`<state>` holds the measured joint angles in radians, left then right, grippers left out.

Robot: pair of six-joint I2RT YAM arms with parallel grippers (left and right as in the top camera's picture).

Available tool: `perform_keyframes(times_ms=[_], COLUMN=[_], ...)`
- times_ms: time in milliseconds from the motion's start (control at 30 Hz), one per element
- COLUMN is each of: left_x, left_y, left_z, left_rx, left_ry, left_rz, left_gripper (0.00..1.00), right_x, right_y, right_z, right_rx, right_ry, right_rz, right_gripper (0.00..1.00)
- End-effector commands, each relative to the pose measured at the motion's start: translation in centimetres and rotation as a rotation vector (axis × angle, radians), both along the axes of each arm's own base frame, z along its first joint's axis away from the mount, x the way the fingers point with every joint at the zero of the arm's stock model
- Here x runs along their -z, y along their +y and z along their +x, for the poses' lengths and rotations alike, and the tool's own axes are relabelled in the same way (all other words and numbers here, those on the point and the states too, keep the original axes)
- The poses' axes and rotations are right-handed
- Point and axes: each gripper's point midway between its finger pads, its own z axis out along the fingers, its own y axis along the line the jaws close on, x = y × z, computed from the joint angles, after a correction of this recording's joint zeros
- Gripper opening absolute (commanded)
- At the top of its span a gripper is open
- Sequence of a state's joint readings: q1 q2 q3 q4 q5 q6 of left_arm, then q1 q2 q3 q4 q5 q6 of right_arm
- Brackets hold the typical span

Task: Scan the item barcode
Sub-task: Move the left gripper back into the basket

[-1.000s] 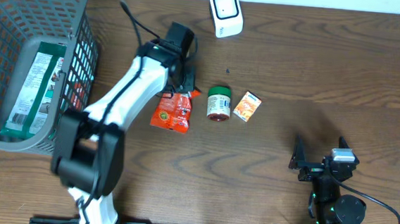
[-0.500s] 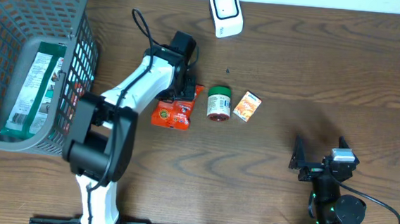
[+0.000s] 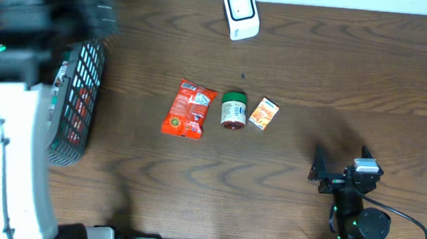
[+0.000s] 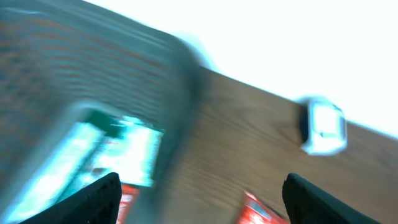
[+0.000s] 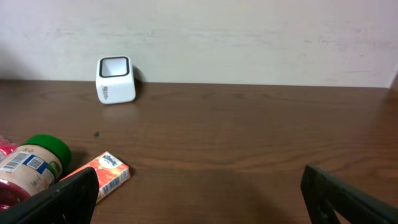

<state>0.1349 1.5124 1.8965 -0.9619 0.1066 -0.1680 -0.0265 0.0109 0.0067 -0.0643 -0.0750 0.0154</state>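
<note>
Red pouch lies released; left tool has swung over basket.

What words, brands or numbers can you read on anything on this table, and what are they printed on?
Nothing reads clearly enough to quote.
red pouch: white print, too small to read.
jar: label with fine print, unreadable.
orange box: print too small to read.
white scanner: small mark on its front, too small to read.
package in the basket: blurred.
</note>
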Motion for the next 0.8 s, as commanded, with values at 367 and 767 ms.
perform_keyframes(times_ms=[367, 767], left_x=[10.2, 21.2], left_y=[15.6, 12.2], left_z=[1.8, 3.8], left_rx=[-0.216, 0.157], left_ry=[0.170, 0.386], left_rz=[-0.165, -0.253], left_gripper=[0.99, 0.98], right_x=[0.1, 0.1], right_y=[0.2, 0.2], right_z=[0.0, 0.0], right_rx=[-0.008, -0.008], right_ry=[0.002, 0.002], right_rz=[0.014, 0.014], right_gripper=[0.99, 0.99])
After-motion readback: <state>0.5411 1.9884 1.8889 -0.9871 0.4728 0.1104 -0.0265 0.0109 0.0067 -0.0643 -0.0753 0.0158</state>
